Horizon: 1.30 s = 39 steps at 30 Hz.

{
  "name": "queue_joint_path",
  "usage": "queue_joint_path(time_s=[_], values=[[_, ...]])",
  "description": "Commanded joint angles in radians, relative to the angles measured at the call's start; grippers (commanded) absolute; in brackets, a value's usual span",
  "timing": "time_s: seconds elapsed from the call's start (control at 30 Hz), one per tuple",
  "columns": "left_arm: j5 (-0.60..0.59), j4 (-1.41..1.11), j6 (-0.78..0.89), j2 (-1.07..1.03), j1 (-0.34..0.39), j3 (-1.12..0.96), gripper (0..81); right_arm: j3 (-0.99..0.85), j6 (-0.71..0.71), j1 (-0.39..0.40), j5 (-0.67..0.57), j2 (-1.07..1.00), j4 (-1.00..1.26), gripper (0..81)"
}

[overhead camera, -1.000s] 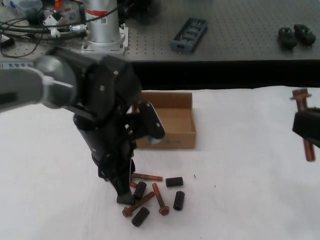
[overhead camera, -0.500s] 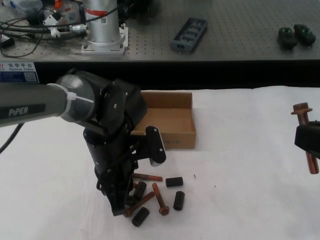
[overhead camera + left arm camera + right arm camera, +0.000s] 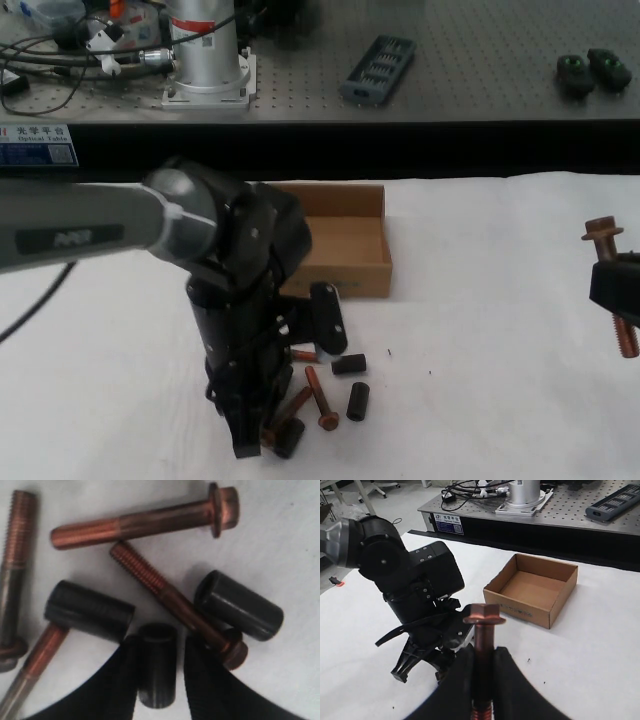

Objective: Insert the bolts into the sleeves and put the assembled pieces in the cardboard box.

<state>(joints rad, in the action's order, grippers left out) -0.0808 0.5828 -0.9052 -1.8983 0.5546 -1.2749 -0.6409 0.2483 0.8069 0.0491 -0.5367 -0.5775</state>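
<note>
Left wrist view: the left tool (image 3: pixel 159 647) is down on the worktop (image 3: pixel 300 555), narrowly open, its fingers bracketing a black sleeve (image 3: pixel 156 680) without plainly gripping it. A loose bolt (image 3: pixel 175 600) lies with its head against one finger. Closing could pinch that bolt too, or skew the sleeve out of the grasp. Off to the side, the right tool (image 3: pixel 483 656) clamps a second bolt (image 3: pixel 482 625), head up. Beyond the pile sits the cardboard box (image 3: pixel 520 611).
</note>
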Motion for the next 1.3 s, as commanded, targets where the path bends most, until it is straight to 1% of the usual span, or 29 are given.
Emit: queue_joint_path(time_s=[0.0, 0.2, 0.27, 0.37, 0.43, 0.53, 0.63, 0.67, 0.8, 0.9, 1.03, 1.1, 1.17, 1.27], values=[[-0.029, 0.037, -0.023, -0.059, 0.062, -0.003, 23.1, -0.004, 0.005, -0.004, 0.003, 0.01, 0.005, 3.7], [-0.029, 0.037, -0.02, -0.077, 0.076, -0.003, 22.8, -0.004, 0.005, -0.004, 0.003, 0.01, 0.005, 3.7], [-0.024, 0.037, -0.011, -0.077, 0.076, -0.003, 17.2, -0.004, 0.005, -0.004, 0.003, 0.01, 0.005, 3.7], [0.042, 0.041, 0.033, -0.077, 0.076, -0.003, 1.4, -0.004, 0.005, -0.004, 0.003, 0.01, 0.005, 3.7], [0.068, 0.046, 0.064, -0.073, 0.076, -0.003, 0.3, -0.004, 0.005, -0.004, 0.006, 0.01, 0.008, 3.7], [0.064, 0.038, 0.174, -0.049, 0.076, -0.003, 0.3, -0.004, 0.005, -0.004, 0.026, 0.01, 0.017, 3.7], [-0.012, 0.006, 0.306, 0.01, 0.068, -0.003, 0.6, -0.004, 0.005, -0.004, 0.081, 0.013, 0.07, 3.7], [-0.054, -0.013, 0.353, 0.035, 0.059, -0.003, 0.6, -0.004, 0.005, -0.004, 0.099, 0.013, 0.093, 3.7], [-0.228, -0.087, 0.568, 0.141, 0.022, -0.003, 0.6, -0.004, 0.005, -0.004, 0.098, 0.013, 0.212, 3.7], [-0.329, -0.159, 0.641, 0.235, 0.009, 0.018, 0.6, -0.002, 0.005, -0.004, 0.098, 0.013, 0.254, 3.7], [-0.398, -0.285, 0.722, 0.39, 0.009, 0.092, 0.6, 0.031, 0.005, -0.004, 0.058, 0.013, 0.359, 3.7], [-0.403, -0.343, 0.772, 0.457, 0.009, 0.149, 0.6, 0.072, 0.005, -0.004, 0.023, 0.013, 0.457, 3.7], [-0.403, -0.404, 0.798, 0.526, 0.009, 0.209, 0.6, 0.112, 0.038, -0.004, -0.015, 0.013, 0.551, 3.7], [-0.403, -0.512, 0.854, 0.626, 0.009, 0.311, 0.6, 0.178, 0.123, -0.004, -0.084, 0.009, 0.695, 3.7]])
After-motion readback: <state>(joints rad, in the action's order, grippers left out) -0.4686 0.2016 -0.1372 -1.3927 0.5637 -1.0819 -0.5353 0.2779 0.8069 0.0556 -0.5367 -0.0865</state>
